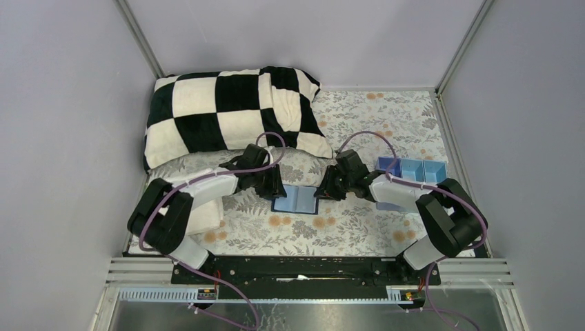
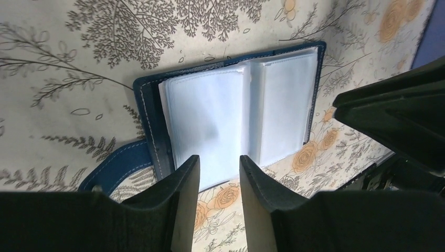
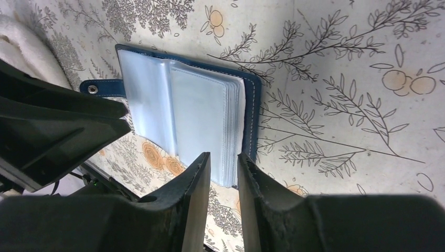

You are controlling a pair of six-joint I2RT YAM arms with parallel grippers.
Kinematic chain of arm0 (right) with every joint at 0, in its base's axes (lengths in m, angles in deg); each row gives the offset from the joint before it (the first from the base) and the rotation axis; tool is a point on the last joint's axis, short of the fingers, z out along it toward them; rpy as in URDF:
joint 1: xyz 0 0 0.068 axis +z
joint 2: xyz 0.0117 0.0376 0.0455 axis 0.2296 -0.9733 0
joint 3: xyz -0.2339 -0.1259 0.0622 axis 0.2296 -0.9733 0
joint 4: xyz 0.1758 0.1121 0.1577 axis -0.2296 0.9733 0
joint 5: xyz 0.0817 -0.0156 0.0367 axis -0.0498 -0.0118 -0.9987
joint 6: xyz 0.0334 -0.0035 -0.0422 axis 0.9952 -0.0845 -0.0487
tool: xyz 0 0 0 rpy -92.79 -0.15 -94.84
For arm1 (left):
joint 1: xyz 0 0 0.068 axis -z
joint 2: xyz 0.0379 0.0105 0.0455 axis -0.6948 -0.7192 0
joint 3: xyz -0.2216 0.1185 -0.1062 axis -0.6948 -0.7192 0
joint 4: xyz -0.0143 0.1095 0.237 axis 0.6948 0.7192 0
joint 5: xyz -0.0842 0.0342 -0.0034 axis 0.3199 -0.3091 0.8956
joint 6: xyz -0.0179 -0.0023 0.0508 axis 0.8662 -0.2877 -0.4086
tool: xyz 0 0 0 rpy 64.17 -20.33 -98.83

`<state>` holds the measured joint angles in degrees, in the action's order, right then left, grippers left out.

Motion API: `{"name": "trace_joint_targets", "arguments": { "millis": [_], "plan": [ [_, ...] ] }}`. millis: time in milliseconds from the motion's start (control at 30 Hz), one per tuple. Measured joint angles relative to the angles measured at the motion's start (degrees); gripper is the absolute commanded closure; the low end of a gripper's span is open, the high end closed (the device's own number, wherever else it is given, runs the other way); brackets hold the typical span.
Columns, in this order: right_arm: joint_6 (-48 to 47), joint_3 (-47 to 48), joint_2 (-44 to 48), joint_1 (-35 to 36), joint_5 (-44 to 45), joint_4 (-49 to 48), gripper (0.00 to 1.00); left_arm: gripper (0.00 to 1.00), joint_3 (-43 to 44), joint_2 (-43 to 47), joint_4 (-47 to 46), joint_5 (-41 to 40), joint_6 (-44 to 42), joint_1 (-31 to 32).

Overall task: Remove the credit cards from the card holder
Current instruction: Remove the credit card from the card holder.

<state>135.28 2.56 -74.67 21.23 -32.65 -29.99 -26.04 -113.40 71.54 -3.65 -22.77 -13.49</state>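
The card holder (image 1: pixel 295 200) lies open on the floral cloth between my two grippers, dark navy cover down, pale clear sleeves facing up. No credit cards show in the sleeves. In the left wrist view the card holder (image 2: pixel 236 105) has its closure tab (image 2: pixel 118 163) stretched out to the left. My left gripper (image 2: pixel 219 160) hovers open over its near edge, nothing between the fingers. In the right wrist view the card holder (image 3: pixel 183 110) shows a stack of sleeves. My right gripper (image 3: pixel 224 156) stands open just above the stack's near corner, gripping nothing.
A black-and-white checked pillow (image 1: pixel 227 114) fills the back left. A light-blue compartment tray (image 1: pixel 414 170) sits behind the right arm. A white towel (image 1: pixel 205 215) lies under the left arm. Grey walls enclose the floral cloth (image 1: pixel 359 227) on three sides.
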Motion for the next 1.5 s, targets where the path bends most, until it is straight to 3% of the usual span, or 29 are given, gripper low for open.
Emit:
{"name": "trace_joint_targets", "arguments": {
  "millis": [167, 400, 1033, 1500],
  "plan": [
    [0.09, 0.5, -1.73, 0.0, -1.84, -1.68, 0.67, 0.65, -1.6, 4.02, -1.09, -2.32, 1.07, -0.59],
    [0.13, 0.7, -5.4, 0.0, -3.56, -3.76, 0.67, 0.67, -2.64, -0.72, -3.85, -1.88, 3.63, -1.77],
    [0.5, -0.7, -2.93, 0.0, -4.09, -7.58, 0.65, 0.66, -3.13, -0.92, -5.38, -1.77, 4.9, -1.75],
    [0.92, -0.7, -6.19, 0.0, -5.75, -9.55, 0.69, 0.66, -3.13, -1.36, -6.38, -1.18, 4.9, -1.75]
  ]
}}
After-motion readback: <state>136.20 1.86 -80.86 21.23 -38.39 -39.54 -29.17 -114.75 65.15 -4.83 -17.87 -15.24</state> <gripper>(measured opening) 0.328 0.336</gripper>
